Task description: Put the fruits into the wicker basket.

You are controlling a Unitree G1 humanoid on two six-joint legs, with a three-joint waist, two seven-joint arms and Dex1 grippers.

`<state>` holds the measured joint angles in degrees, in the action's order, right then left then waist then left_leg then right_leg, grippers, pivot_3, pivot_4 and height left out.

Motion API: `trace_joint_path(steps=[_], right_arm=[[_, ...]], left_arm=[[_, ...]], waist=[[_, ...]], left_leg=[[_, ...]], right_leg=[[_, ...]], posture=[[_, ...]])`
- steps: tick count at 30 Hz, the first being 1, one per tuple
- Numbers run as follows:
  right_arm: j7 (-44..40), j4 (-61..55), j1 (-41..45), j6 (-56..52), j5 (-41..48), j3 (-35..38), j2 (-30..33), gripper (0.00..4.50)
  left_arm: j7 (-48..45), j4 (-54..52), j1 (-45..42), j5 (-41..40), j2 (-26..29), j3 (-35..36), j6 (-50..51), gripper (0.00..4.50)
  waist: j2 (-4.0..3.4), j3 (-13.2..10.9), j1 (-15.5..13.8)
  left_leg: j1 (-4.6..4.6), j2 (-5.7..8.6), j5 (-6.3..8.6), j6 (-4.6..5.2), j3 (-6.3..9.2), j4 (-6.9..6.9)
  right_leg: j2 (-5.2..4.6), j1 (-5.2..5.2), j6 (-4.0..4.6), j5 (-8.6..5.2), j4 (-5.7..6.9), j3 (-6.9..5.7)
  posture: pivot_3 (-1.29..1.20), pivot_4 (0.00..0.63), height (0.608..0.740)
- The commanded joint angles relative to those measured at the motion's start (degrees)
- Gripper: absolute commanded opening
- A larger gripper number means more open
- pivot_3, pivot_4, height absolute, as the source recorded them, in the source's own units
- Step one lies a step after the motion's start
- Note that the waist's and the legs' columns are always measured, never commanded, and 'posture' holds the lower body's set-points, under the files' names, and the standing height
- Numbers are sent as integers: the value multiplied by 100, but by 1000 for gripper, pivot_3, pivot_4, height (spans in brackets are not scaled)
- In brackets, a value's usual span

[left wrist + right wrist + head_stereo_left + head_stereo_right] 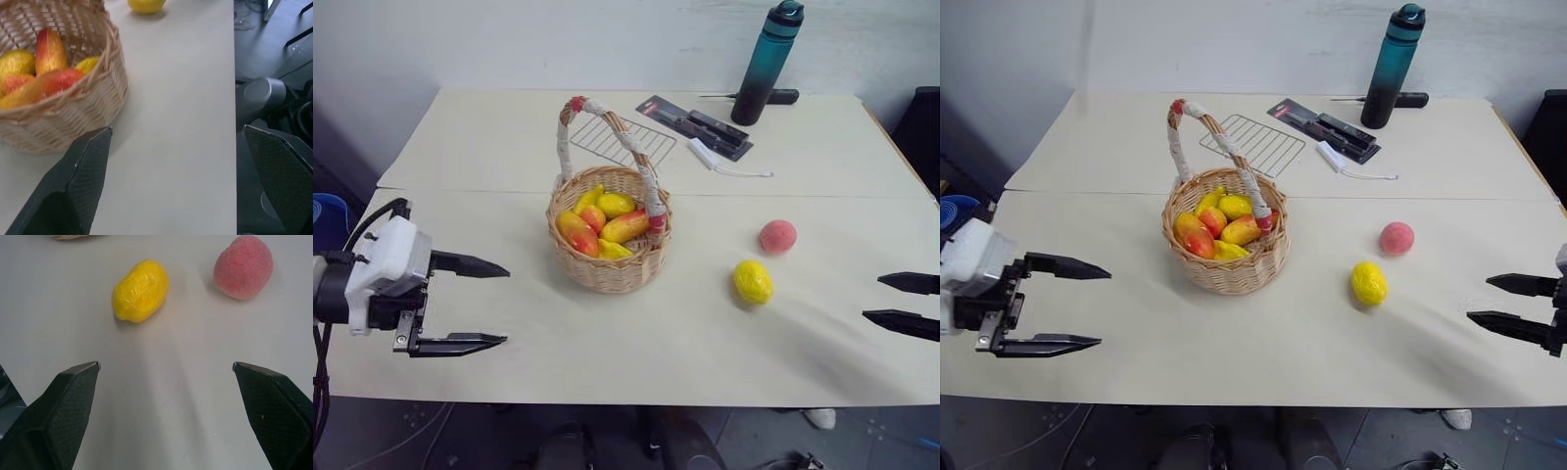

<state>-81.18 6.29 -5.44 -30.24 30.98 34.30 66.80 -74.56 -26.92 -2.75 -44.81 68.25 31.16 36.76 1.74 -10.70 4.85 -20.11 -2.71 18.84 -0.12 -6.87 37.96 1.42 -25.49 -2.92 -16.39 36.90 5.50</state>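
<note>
Two grippers are recorded in the head views, both with jaws set wide apart and nothing held or touched. The left gripper [499, 304] is held over the near left part of the table [509, 147], short of the wicker basket [607, 264]. The right gripper [1489, 301] is cut off at the right border, its fingers pointed toward the lemon [753, 282] and the peach [777, 236]. Both fruits are set on bare table to the right of the basket, near each other but apart, the peach farther back. Several yellow and red fruits [597, 225] are already held in the basket. Bare surface is left between each gripper and its nearest item, and along the near table edge.

Left wrist view: the basket wall is seen just beyond one finger [78, 181], untouched; the other finger is placed past the table edge, over the floor. The lemon is cut off at the border.

Right wrist view: the lemon and peach are framed ahead of the spread fingers [68, 406], with clear table between.
</note>
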Motion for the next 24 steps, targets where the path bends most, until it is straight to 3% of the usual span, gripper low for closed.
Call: trace_joint_path(steps=[1, 19, 24], right_arm=[[-35, -208, 47, -66, 102, 194, 111, 4489], [535, -254, 132, 488, -322, 100, -108, 4489], [654, -326, 117, 342, -304, 145, -79, 4489]], left_arm=[[72, -195, -92, -45, 28, -2, -25, 4500], [606, 151, -391, 239, -289, -406, -257, 4500], [765, 144, -751, -139, -344, -467, 43, 4500]], waist=[[0, 0, 3], [0, 0, -3], [0, 0, -7]], left_leg=[[0, 0, 0, -1, 0, 0], [1, 1, -5, -7, 1, 5], [0, 2, -7, -6, 1, 9]], right_leg=[[0, 0, 0, 0, 2, 0], [3, 0, 0, 0, 11, 2], [3, 0, -2, 2, 12, 5]], posture=[[0, 150, 740], [0, 150, 740], [0, 150, 740]])
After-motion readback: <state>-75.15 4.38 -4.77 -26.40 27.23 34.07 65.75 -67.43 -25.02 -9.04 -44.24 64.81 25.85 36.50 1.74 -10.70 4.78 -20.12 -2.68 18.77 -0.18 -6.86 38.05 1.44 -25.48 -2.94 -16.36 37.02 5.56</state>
